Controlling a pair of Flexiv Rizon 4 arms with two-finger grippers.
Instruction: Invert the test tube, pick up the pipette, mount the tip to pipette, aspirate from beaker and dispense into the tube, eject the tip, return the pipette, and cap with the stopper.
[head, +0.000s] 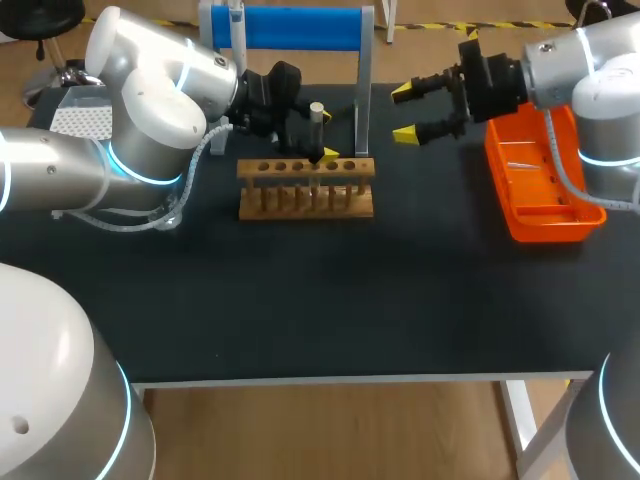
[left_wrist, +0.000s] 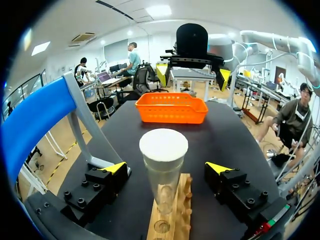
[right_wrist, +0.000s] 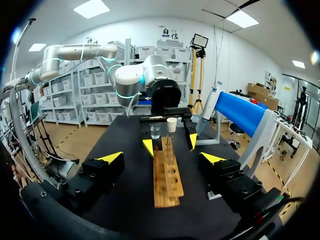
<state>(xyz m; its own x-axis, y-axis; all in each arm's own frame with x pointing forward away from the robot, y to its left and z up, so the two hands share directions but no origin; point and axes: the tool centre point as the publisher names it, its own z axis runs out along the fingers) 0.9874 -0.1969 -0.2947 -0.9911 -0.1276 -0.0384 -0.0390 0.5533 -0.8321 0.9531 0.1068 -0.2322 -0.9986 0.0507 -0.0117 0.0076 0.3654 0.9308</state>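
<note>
While left fingers (left_wrist: 114, 169) flank the clear white-capped test tube (left_wrist: 162, 182) in its wooden rack (left_wrist: 176, 220), released like the right fingers (right_wrist: 111, 157), off-centre closing could tip it.

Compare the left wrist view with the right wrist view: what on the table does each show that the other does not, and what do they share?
Only the left wrist view shows the orange tray, lying beyond the test tube. Only the right wrist view shows the small clear beaker, standing near the far end of the wooden rack. Both show that rack, the white-topped test tube upright in it between the open fingers of the left end effector, and the blue stand.
</note>
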